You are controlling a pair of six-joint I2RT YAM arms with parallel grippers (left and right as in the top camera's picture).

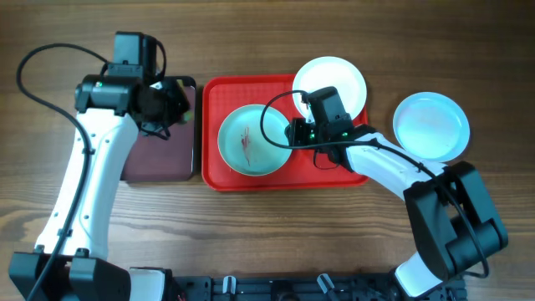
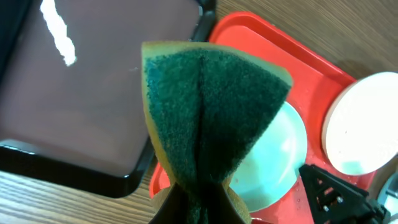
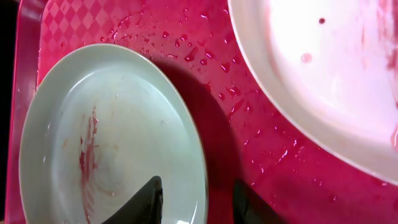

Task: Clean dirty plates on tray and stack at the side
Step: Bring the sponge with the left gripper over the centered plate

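A pale blue plate with reddish-brown smears lies on the red tray; it also shows in the right wrist view and the left wrist view. A white plate sits at the tray's back right corner, seen wet with red spots in the right wrist view. A second pale blue plate lies on the table to the right. My right gripper is open, its fingers astride the smeared plate's right rim. My left gripper is shut on a green and yellow sponge, above the tray's left edge.
A dark maroon tray with a black rim lies left of the red tray, under my left arm; it shows in the left wrist view. The red tray's floor is wet with droplets. Bare wooden table surrounds everything.
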